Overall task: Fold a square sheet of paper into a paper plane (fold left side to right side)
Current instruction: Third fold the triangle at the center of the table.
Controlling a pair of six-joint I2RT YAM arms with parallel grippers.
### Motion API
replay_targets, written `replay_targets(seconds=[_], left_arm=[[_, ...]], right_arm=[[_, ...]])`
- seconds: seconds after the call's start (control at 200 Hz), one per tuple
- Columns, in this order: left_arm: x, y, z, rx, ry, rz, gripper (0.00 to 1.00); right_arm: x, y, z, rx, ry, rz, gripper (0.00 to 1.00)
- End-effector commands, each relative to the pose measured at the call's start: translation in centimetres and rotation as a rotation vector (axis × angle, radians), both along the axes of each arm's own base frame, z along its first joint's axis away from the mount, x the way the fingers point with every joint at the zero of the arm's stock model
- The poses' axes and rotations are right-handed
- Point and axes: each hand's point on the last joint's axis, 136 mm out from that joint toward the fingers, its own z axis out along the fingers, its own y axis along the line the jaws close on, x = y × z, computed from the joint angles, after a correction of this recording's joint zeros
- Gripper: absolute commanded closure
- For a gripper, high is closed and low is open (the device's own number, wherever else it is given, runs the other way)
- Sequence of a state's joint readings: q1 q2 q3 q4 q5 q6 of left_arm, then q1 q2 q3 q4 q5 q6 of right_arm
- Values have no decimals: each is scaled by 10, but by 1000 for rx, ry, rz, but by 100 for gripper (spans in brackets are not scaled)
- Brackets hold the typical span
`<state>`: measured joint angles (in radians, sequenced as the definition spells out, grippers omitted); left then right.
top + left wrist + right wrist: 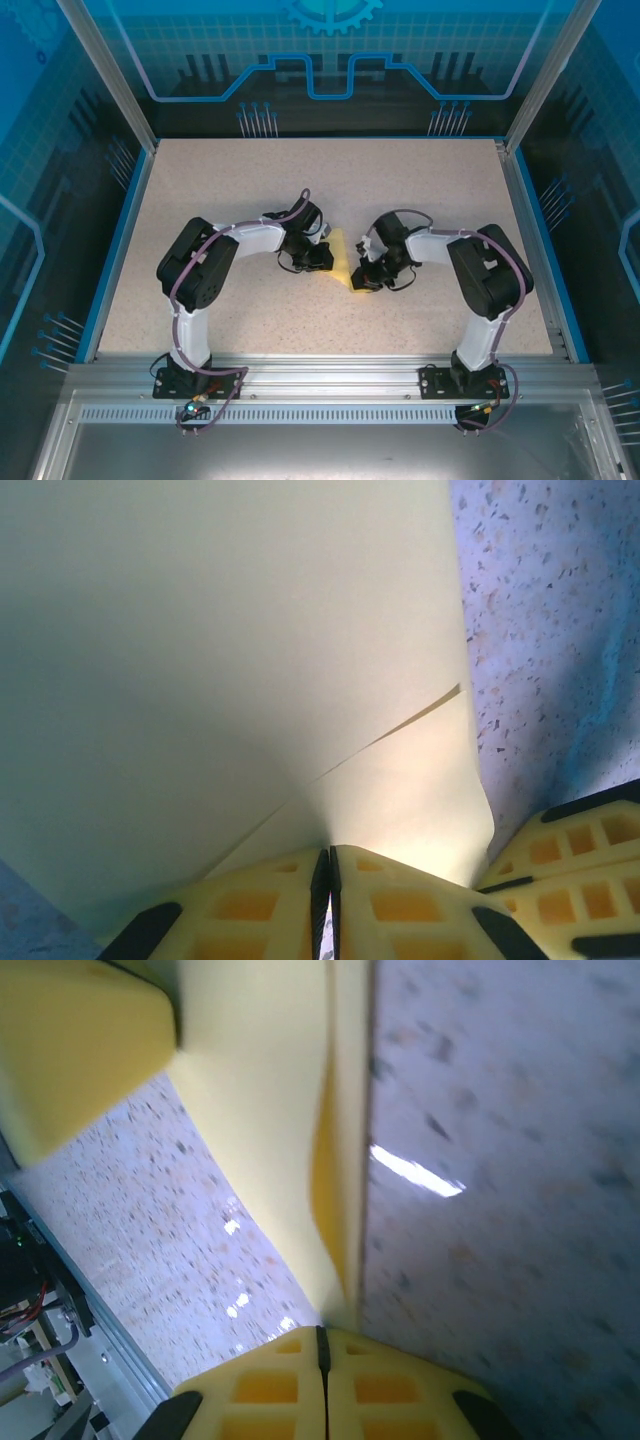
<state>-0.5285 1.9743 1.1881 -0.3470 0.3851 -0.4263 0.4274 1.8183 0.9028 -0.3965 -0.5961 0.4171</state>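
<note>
Sheet of paper (pixel 343 262) gripped from both sides, near the middle of the counter (pixel 300 180).
The yellow sheet is seen as a creased wedge lying between the two arms. The left pincer (pixel 330 858) is closed on one edge of it. The right pincer (pixel 322 1335) is closed on a folded edge, jaws pressed together with paper between.

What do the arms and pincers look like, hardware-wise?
Left arm and right arm: white links, bulky black joint housings, purplish cables looped alongside. Left pincer and right pincer: pale-yellow fingers with grid-like cut-outs and black inserts.
</note>
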Motion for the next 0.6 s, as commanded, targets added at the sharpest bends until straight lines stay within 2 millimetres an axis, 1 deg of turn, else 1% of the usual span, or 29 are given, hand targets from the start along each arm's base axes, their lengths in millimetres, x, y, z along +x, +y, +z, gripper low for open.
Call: replay_targets(seconds=[0.0, 0.07, 0.085, 0.165, 0.23, 0.275, 0.335, 0.41, 0.52, 0.59], left_arm=[[0, 22, -30, 136, 15, 22, 85], [1, 22, -28, 130, 10, 23, 85], [1, 22, -27, 129, 9, 23, 85], [1, 20, -24, 122, 4, 21, 85], [2, 20, -22, 118, 1, 22, 85], [2, 19, -21, 117, 0, 21, 85], [2, 19, -20, 114, -2, 21, 85], [2, 18, -19, 112, -4, 19, 85], [3, 17, -17, 104, -6, 20, 85], [4, 16, -15, 98, -9, 19, 85]], right_arm=[[-26, -27, -5, -91, 87, -11, 94], [-22, -24, 7, -74, 62, -16, 94], [-13, -20, 15, -63, 37, -17, 94], [-3, -13, 31, -43, -1, -14, 94], [4, -4, 39, -27, -20, -10, 94], [7, 2, 41, -24, -25, -5, 94], [12, 9, 37, -36, -32, 0, 94], [18, 14, 28, -56, -24, -8, 94], [23, 14, 11, -93, -9, -33, 94], [22, 13, 3, -115, 2, -31, 94]])
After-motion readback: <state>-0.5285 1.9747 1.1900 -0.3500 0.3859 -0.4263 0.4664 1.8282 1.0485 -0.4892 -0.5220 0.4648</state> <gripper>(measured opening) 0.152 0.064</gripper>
